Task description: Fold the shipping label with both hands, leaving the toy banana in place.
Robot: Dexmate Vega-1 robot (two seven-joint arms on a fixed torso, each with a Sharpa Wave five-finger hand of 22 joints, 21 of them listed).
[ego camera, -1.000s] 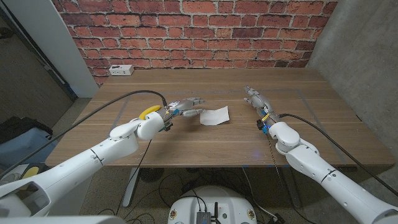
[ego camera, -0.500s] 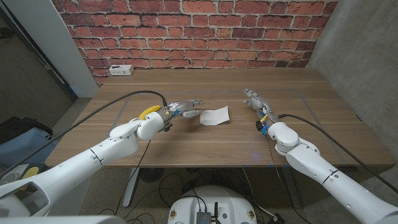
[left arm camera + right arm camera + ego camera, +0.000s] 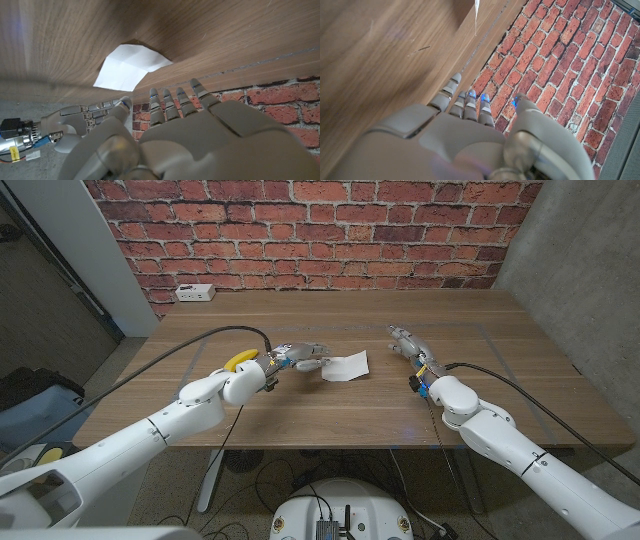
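Observation:
The white shipping label (image 3: 346, 366) lies creased on the wooden table (image 3: 330, 415) near its middle, one corner slightly lifted. It also appears in the left wrist view as the label (image 3: 131, 66). My left hand (image 3: 300, 356) reaches toward the label's left edge with fingers stretched out and apart, holding nothing; contact with the paper cannot be told. The yellow toy banana (image 3: 240, 360) lies just behind my left wrist. My right hand (image 3: 408, 343) hovers to the right of the label, a short gap away, fingers extended and empty. The left wrist view shows this right hand (image 3: 85, 119) beyond my left hand (image 3: 175, 135).
A white power strip (image 3: 194, 292) sits at the table's back left, against the brick wall (image 3: 320, 230). A grey concrete wall (image 3: 590, 270) rises on the right. Black cables run along both arms.
My right hand has shifted a little to the left, toward the label. My left hand has dipped slightly by the label's left edge. Label and banana have stayed put.

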